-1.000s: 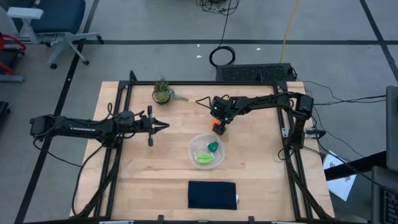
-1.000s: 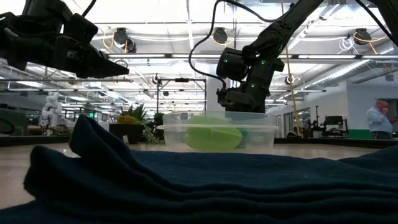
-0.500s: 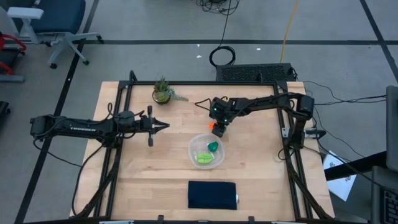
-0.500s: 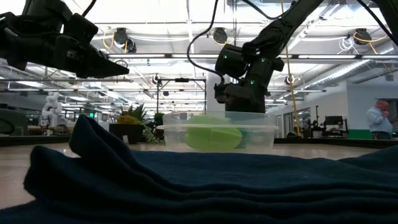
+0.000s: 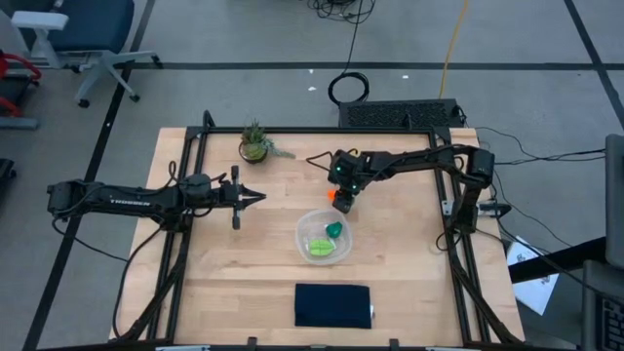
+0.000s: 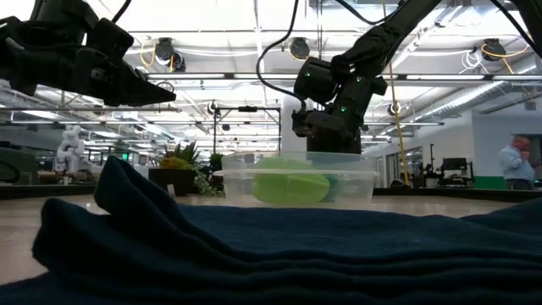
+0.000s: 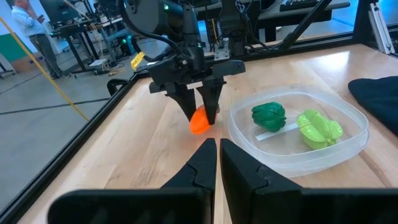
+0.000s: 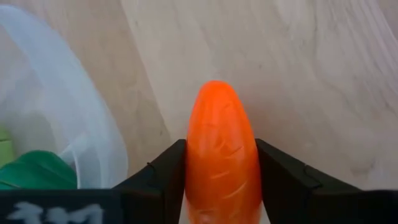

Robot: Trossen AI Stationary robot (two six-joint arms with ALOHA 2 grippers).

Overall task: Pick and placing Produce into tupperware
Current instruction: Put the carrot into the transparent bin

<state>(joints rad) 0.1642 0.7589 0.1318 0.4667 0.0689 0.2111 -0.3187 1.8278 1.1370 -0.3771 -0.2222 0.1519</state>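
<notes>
The orange carrot point(image 5: 336, 197) is in my right gripper point(image 5: 338, 193), which is shut on it just beyond the far rim of the tupperware point(image 5: 303, 226); its green tip is hidden. The clear tupperware rests flat on the table and holds the dark green lump point(image 5: 334, 230) and the light-green leafy piece point(image 5: 319, 248). The left wrist view shows the carrot point(image 7: 199, 121), lump point(image 7: 268, 116) and leafy piece point(image 7: 319, 127). My left gripper point(image 5: 257, 198) is shut and hovers over the table's left half, pointing at the tupperware. My right gripper pinches the carrot's orange body point(image 8: 222, 163) between its two fingers point(image 8: 163, 176), coming from above and pointing down. The fingers lie along the carrot. Its rounded orange end point(image 7: 199, 126) sticks out below the fingertips, close above the wood beside the tupperware's rim.
A small potted spiky plant point(image 5: 254, 143) stands near the far left corner. A dark navy pad point(image 5: 332, 305) lies near the near edge and fills the foreground of the low view point(image 6: 271, 254). Bare wood lies between my left gripper and the tupperware.
My right gripper has closed on the carrot.
</notes>
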